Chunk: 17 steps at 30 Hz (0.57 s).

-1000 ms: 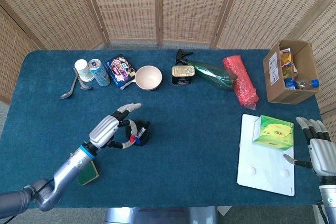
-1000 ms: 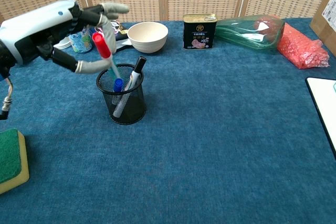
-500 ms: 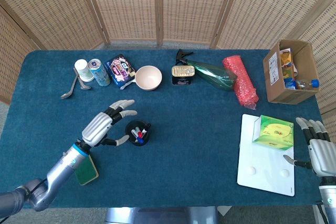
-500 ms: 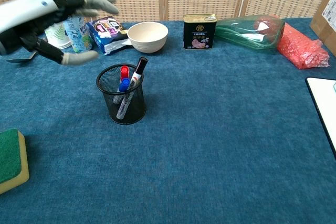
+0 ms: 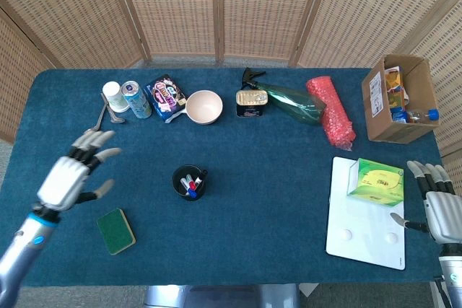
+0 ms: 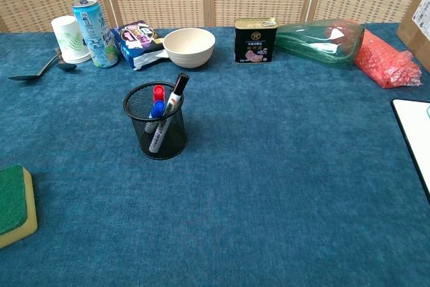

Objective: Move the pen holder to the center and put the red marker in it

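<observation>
The red marker is stood in the holder. The left hand is held empty, fingers spread, well left of the holder; the right hand likewise, far right

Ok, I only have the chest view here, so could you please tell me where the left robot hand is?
Observer: The left robot hand hangs open over the left side of the table, well left of the pen holder, and it holds nothing.
Operator: Thank you. And the right one?
Observer: The right robot hand is at the table's right edge with its fingers spread, beside the white board.
Operator: Is anything on that board?
Observer: A green box sits on its far end.
</observation>
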{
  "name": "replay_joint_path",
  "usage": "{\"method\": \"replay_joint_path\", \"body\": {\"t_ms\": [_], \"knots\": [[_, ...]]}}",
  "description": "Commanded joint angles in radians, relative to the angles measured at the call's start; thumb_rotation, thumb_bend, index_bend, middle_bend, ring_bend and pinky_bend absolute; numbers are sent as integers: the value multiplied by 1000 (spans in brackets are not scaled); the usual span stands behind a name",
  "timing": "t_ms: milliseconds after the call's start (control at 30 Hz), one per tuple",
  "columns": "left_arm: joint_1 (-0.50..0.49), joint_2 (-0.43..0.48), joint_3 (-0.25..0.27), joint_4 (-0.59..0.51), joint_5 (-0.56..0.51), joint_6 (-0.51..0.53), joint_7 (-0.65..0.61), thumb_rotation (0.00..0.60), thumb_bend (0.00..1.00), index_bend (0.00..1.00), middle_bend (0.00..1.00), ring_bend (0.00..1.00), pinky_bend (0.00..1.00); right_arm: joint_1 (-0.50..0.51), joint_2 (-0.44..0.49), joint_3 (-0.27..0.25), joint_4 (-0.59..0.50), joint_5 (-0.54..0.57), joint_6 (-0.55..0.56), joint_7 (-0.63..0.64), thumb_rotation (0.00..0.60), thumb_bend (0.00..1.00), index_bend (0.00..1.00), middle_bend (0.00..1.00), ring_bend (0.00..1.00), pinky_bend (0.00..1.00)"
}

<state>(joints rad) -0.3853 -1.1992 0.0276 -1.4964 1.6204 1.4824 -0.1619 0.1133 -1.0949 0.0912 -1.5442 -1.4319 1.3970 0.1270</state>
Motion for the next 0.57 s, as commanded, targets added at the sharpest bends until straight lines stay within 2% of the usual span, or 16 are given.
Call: {"method": "replay_joint_path", "body": {"t_ms": [33,267,400,567], "knots": [[89,67,37,-31,-63,44,18,600,380,227,0,0,0,-4,-9,9,0,13,21,-58,600,0,0,0,0,2],[207,95,75,-32,-70,124,30,600,380,235,0,0,0,-24,-76,61,6,63,129,-226,600,0,0,0,0,2],[247,93,83,-28,-55,153,12,600,381,238,0,0,0,-36,-71,70,-23,73,153,-243,600,0,0,0,0,1],[266,76,86,-7,-43,140,-4,600,381,239,0,0,0,-61,-44,73,-84,64,192,-235,600,0,0,0,0,1]]}}
